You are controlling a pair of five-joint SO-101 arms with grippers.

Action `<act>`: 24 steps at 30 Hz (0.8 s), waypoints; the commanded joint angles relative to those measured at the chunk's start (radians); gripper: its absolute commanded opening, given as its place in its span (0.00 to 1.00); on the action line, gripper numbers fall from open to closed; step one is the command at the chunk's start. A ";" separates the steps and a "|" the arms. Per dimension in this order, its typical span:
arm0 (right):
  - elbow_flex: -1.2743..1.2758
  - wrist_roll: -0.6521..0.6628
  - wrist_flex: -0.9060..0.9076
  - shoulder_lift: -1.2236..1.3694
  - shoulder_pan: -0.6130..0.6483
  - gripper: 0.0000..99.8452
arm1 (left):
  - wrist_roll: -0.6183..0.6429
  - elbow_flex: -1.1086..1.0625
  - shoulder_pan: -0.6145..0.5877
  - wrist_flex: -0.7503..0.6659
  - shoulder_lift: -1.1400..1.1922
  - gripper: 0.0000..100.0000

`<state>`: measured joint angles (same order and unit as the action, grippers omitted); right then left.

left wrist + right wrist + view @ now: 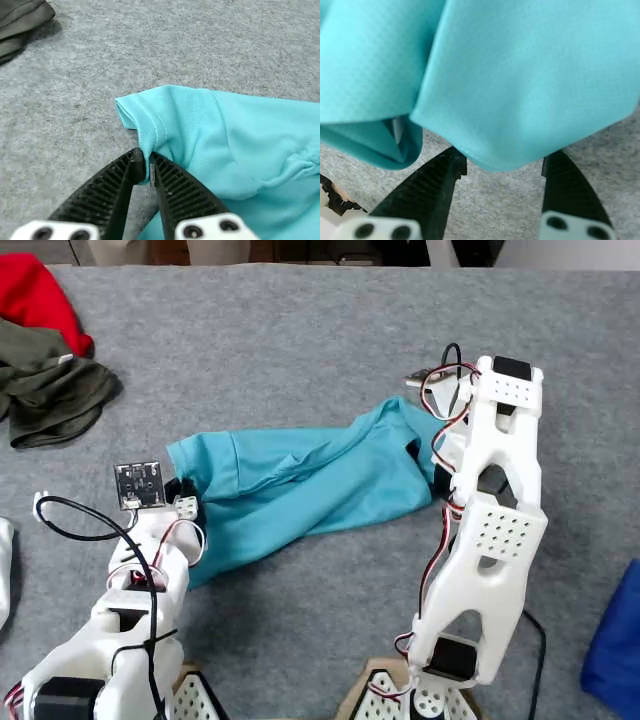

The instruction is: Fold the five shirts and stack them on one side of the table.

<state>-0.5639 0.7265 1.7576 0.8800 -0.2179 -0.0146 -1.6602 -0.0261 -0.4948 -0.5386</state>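
— From above, where's the teal shirt point(320, 485)?
— Bunched in a long band on the grey felt table point(300, 330), an arm at each end of it
— And close up?
— The left gripper point(146, 167), ribbed black fingers together, pinches its stitched hem. The right gripper point(505, 159) stands spread apart at a smooth fold of it

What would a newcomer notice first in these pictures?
A turquoise fabric shirt lies across the middle of the grey table. The left claw is shut on its hemmed corner; the right claw is open at its other end. A red cloth shirt and an olive cloth shirt lie in a far corner.
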 commanded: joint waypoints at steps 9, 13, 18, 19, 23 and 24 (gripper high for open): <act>-0.002 0.009 0.023 0.071 -0.018 0.25 | -0.008 0.032 0.002 -0.048 -0.025 0.02; 0.002 0.008 0.023 0.071 -0.019 0.25 | -0.002 0.063 -0.011 -0.049 -0.071 0.02; 0.002 0.009 0.025 0.071 -0.018 0.25 | -0.006 0.089 -0.044 -0.049 -0.105 0.02; 0.002 0.009 0.025 0.071 -0.018 0.25 | -0.006 0.100 -0.061 -0.048 -0.104 0.02; -0.002 0.005 0.025 0.071 -0.018 0.25 | -0.003 0.152 -0.130 0.060 -0.111 0.02; -0.001 0.006 0.025 0.071 -0.018 0.25 | -0.002 0.173 -0.144 0.127 -0.111 0.02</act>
<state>-0.5715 0.7265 1.7607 0.8815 -0.2179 -0.0146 -1.5696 -0.1289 -0.4826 -0.6245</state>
